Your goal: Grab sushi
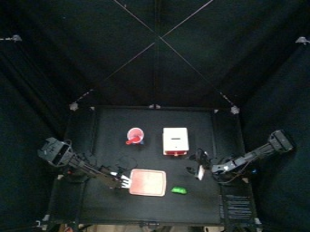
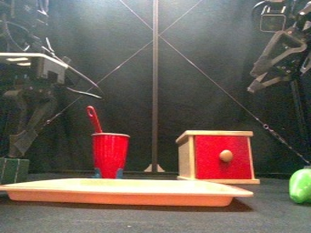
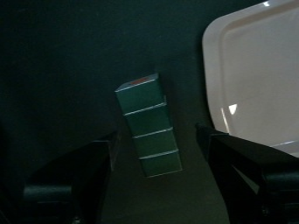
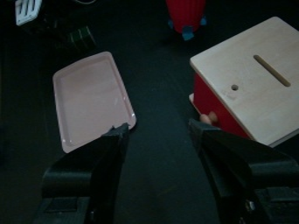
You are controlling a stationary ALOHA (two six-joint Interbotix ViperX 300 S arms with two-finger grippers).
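There is a flat salmon-pink tray with a whitish rim, lying at the table's front middle. The tray spans the foreground of the front view [image 2: 122, 191]. My left gripper [image 1: 118, 178] is open just left of the tray. In the left wrist view its jaws [image 3: 156, 137] stand apart over a dark green segmented block [image 3: 149, 127], with the tray's edge [image 3: 257, 70] beside it. My right gripper [image 1: 206, 169] is open and empty, hanging to the right of the tray. In the right wrist view [image 4: 158, 129] it is above bare table between the tray [image 4: 91, 98] and the box.
A red cup [image 1: 134, 137] with a stick in it and a white box with a red front [image 1: 177, 139] stand behind the tray. A small bright green object [image 1: 179, 190] lies at the front right [image 2: 300, 185]. Black curtains surround the table.
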